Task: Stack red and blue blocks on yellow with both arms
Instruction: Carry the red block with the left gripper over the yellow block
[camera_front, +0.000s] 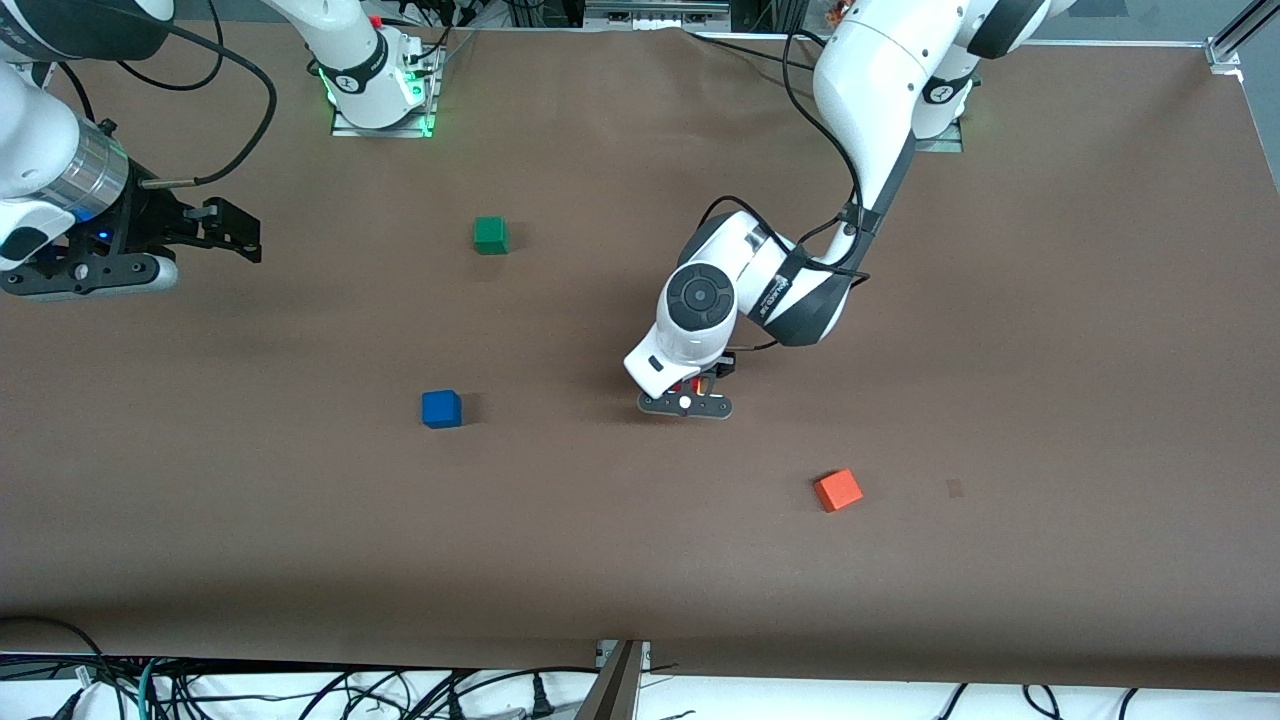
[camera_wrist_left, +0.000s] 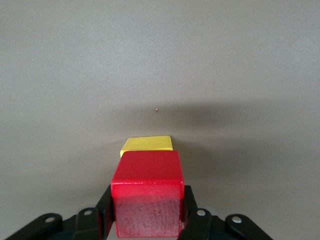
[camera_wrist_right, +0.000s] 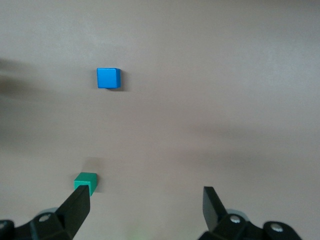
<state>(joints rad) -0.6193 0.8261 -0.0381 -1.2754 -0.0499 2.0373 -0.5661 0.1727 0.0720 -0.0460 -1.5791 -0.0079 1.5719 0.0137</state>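
My left gripper (camera_front: 690, 392) is low over the middle of the table and is shut on the red block (camera_wrist_left: 147, 192). In the front view only a sliver of red shows under the hand. The yellow cube (camera_wrist_left: 146, 144) lies just under the red block and is partly covered by it; whether they touch I cannot tell. The arm hides the yellow cube in the front view. The blue block (camera_front: 441, 408) sits alone on the table toward the right arm's end, and also shows in the right wrist view (camera_wrist_right: 108, 78). My right gripper (camera_front: 235, 235) waits open and empty above the table's right-arm end (camera_wrist_right: 147, 202).
A green cube (camera_front: 490, 235) lies farther from the front camera than the blue block and shows by a right finger (camera_wrist_right: 86, 181). An orange cube (camera_front: 838, 490) lies nearer to the camera than my left gripper, toward the left arm's end. The tabletop (camera_front: 1050, 350) is brown.
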